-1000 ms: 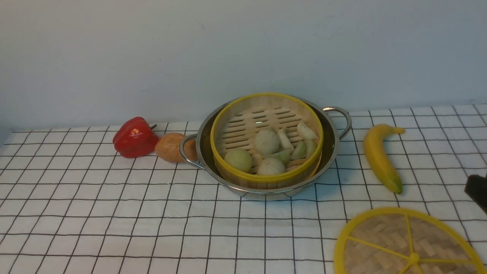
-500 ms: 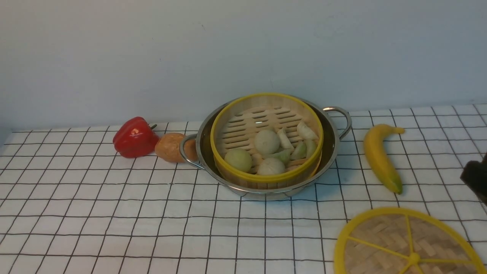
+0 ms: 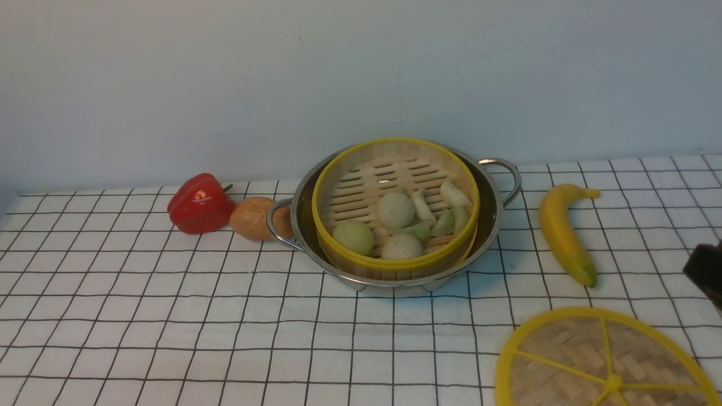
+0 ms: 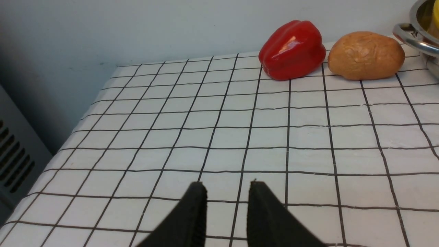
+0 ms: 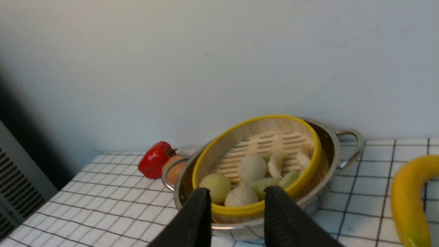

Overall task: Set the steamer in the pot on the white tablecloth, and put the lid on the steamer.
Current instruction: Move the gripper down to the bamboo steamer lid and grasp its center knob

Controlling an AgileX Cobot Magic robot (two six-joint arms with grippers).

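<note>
Though the lid (image 3: pixel 581 355) appears light, grip its rim; both pincers (image 4: pixel 227 187) (image 5: pixel 237 192) stand parted, empty.

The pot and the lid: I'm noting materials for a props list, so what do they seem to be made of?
Pot: apparently polished stainless steel, given its silvery, reflective wall.

Lid: likely woven bamboo, matte, showing a crisscross weave; its yellow rim could be plastic or painted.

The pot (image 3: pixel 395 285) was shiny, smooth metal. The steamer (image 3: pixel 361 180) looked like pale, matt slatted wood, and the lid (image 3: pixel 575 344) rough woven bamboo. The tablecloth (image 3: pixel 225 316) was matt cloth; the red pepper (image 3: pixel 197 206) had a glossy, smooth skin.
</note>
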